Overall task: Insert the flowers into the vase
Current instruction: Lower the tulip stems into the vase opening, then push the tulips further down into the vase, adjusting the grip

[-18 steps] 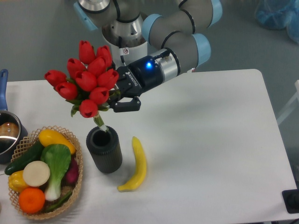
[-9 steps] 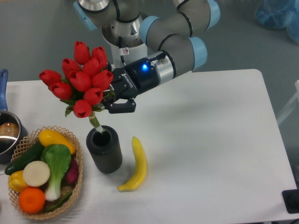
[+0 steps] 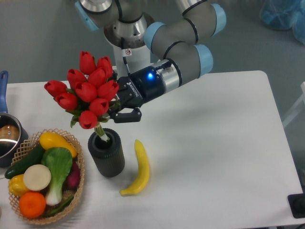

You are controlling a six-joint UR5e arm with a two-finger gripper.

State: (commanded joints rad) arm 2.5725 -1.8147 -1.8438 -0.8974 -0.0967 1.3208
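Observation:
A bunch of red tulip flowers (image 3: 88, 90) with green leaves hangs tilted above the table's left part. My gripper (image 3: 116, 109) comes in from the right and is shut on the bunch just below the buds. The stems (image 3: 100, 131) run down into the round mouth of the dark grey-black vase (image 3: 106, 153), which stands upright on the white table. The stem tip sits inside the mouth near its far rim.
A yellow banana (image 3: 137, 167) lies just right of the vase. A woven basket (image 3: 78, 171) of vegetables and fruit stands to the vase's left. A pot with a blue handle (image 3: 5, 136) sits at the left edge. The robot's arm (image 3: 181, 43) reaches over the table's back.
The bunch and my gripper have shifted slightly to the right and down compared with half a second ago. The stems reach deeper into the vase's mouth.

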